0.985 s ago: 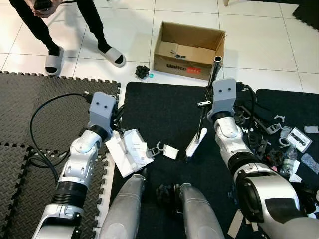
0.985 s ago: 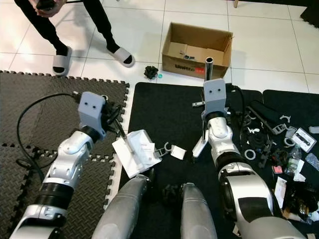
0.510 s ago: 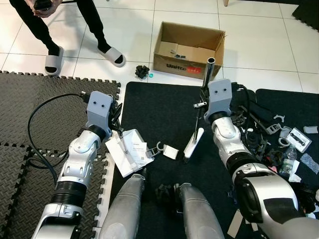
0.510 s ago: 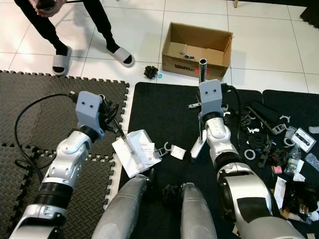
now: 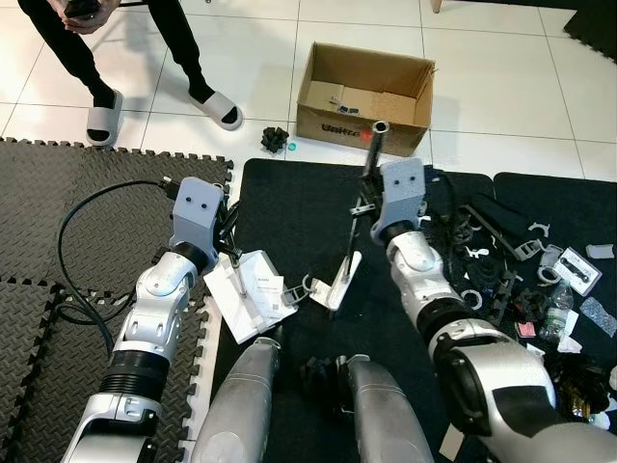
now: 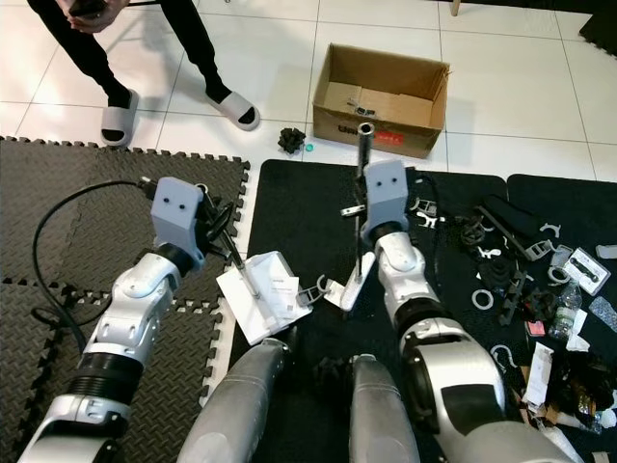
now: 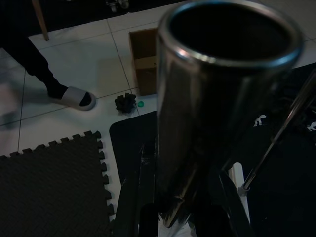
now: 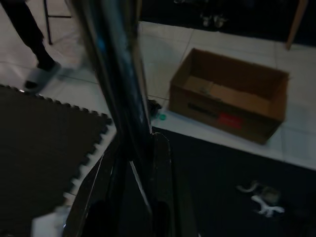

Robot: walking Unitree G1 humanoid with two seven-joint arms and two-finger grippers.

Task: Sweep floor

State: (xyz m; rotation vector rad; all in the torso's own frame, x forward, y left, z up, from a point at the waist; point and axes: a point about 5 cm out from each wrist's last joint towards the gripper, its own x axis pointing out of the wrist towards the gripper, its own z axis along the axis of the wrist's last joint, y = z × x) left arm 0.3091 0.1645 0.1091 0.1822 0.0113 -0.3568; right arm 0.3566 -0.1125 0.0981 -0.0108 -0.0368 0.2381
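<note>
In the left eye view, your right claw (image 5: pixel 369 204) sits just above the middle of the frame, clamped on the broom (image 5: pixel 355 227). The broom is a thin, shiny metal pole that leans from its open top end near the cardboard box (image 5: pixel 364 96) down to a narrow white head. The head rests on the black mat (image 5: pixel 294 207) at centre frame, beside a small white scrap and a pale hook-shaped piece (image 5: pixel 308 285). Left of centre, your left claw (image 5: pixel 228 249) grips the metal handle of the dustpan (image 5: pixel 247 292). The dustpan is a flat white tray lying tilted across the edge between the black mat and the grey foam tiles (image 5: pixel 87 222). A person's legs in grey sandals (image 5: pixel 103 114) stand on the white floor tiles at upper left. A black clump (image 5: pixel 276 139) lies below them, just left of the box. Scattered black and white parts (image 5: pixel 525 260) litter the right side.

In the left wrist view, the dustpan's handle shows as a thick, hollow steel tube with a dark mouth, rising between the black fingers (image 7: pixel 143 197), which are closed narrowly on it. The broom's pole and white head (image 7: pixel 238 180) stand at lower right.

In the right wrist view, the broom's pole runs bright and slim from the top edge down between the fingers (image 8: pixel 163 163), which press against it. The open box is at right.
</note>
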